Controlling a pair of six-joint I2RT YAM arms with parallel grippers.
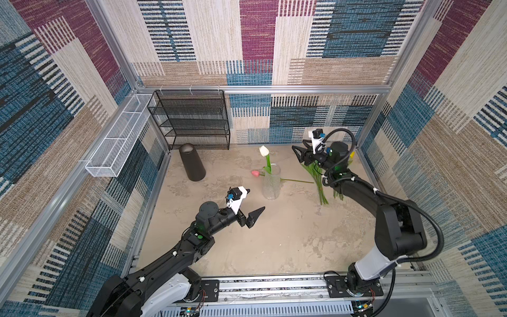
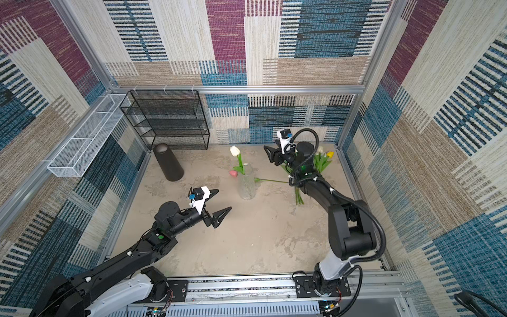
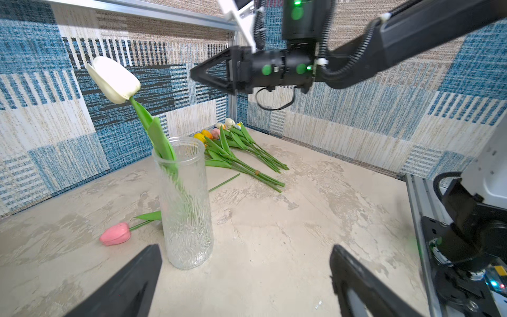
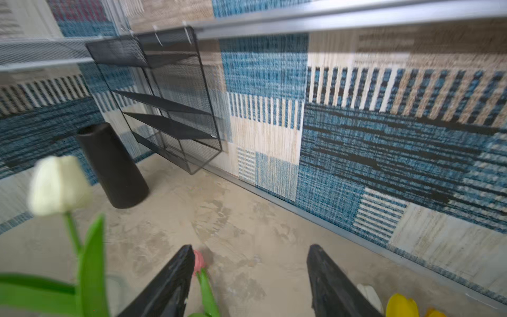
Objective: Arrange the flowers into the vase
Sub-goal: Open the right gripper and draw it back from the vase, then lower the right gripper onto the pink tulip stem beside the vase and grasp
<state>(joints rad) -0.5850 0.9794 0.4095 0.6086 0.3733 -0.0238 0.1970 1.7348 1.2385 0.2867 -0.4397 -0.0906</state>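
A white tulip (image 1: 264, 151) stands in the clear ribbed glass vase (image 1: 271, 182) mid-desk (image 1: 274, 241). A pink tulip (image 1: 255, 173) lies just behind it, and a bunch of tulips (image 3: 241, 153) lies to its right. The left hand (image 3: 245, 247) near the vase and the right hand (image 4: 250, 248) above the bunch are both released and empty.

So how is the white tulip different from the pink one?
The white tulip has its stem in the glass vase; the pink tulip lies outside it, on the table. The white tulip stands leaning, head above the rim; the pink tulip lies flat, its stem running past the vase's base. Both have closed heads, green stems and leaves.
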